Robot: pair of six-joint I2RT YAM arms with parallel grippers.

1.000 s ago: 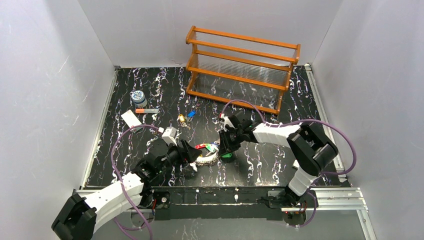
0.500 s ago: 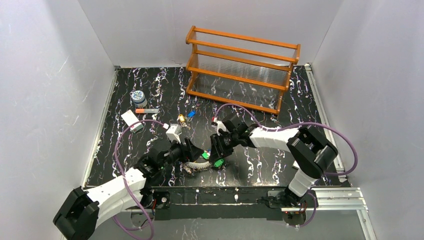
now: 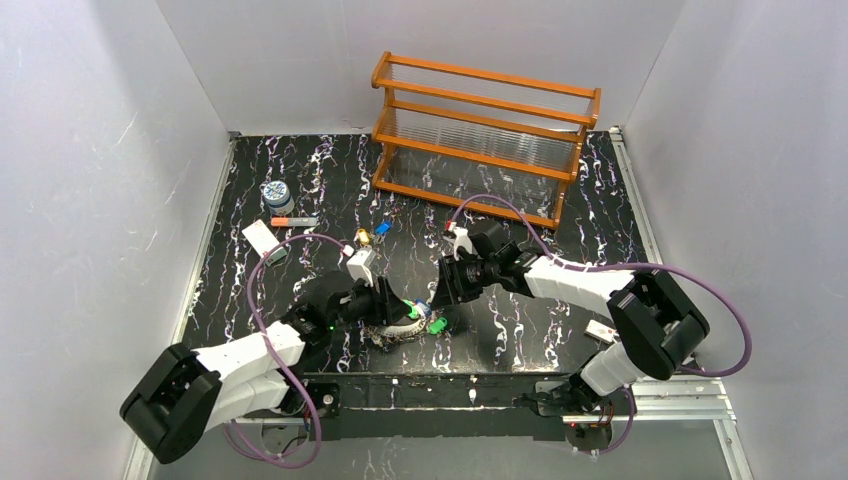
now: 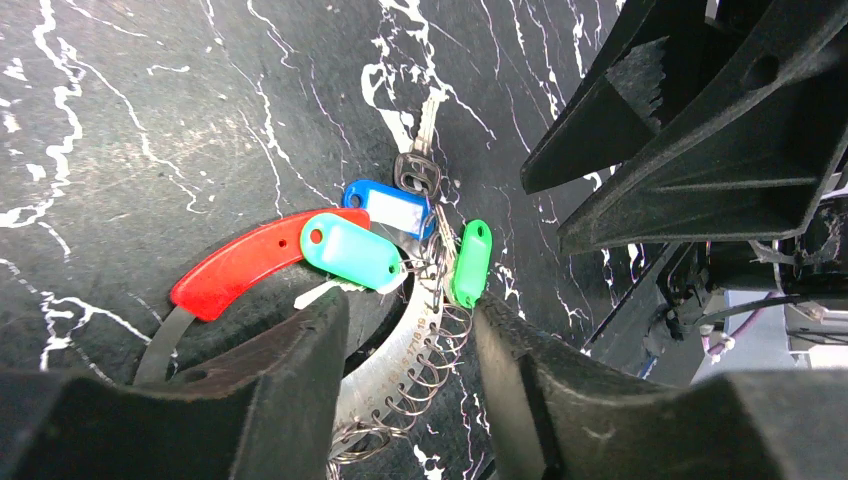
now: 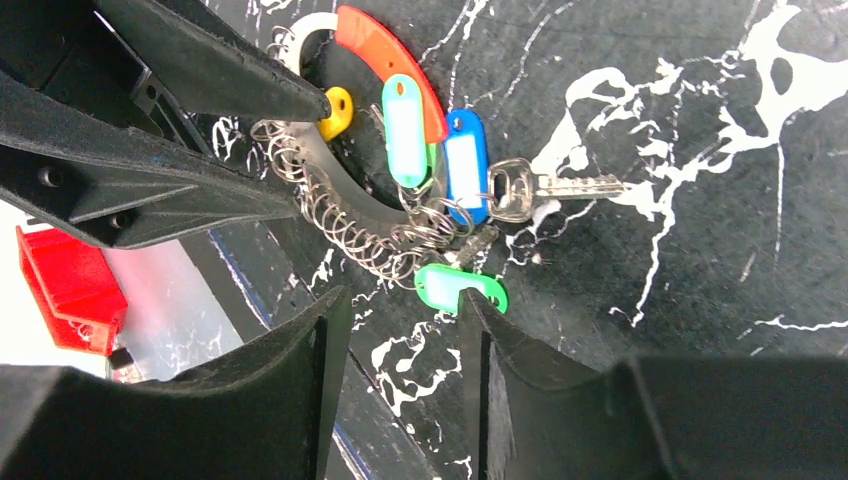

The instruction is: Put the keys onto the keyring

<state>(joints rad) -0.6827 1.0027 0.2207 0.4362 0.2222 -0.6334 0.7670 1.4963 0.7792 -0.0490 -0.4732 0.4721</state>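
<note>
Left gripper (image 4: 410,303) straddles the keyring (image 4: 390,375) at the front middle of the table (image 3: 600,200), one finger on each side of its silvery band. The jaws stand partway apart. Its own fingers cover the contact, so I cannot tell whether the pads pinch the band. Right gripper (image 5: 402,298) hangs over the keyring, jaws partway apart, holding nothing.

From above, the two grippers hide most of the ring, and a stretch of band and some green and blue show. In the left wrist view the fingers cut off the ring's lower part, and the yellow one does not show there. Whether each key is truly threaded on a loop is hard to make out.

There is one wooden rack (image 3: 486,140) with clear panels at the back. At the left are one blue-white patterned jar (image 3: 277,193), one white card (image 3: 262,238) and one orange-tipped stick (image 3: 293,221). The one keyring carries one curved red piece (image 5: 390,55) and a tangle of wire loops (image 5: 350,235) too crowded to count.

Five keys (image 5: 465,165) cluster at the ring. Four have plastic heads: yellow (image 5: 337,108), teal (image 5: 405,130), blue and green (image 5: 460,287). The fifth is a plain metal key (image 5: 560,185). The green lies just past the right fingertips. Two more lie well apart near the rack, a loose yellow key (image 3: 362,237) and a loose blue key (image 3: 382,228).

The tabletop is black with white veins. Plain white walls (image 3: 120,120) close three sides.
</note>
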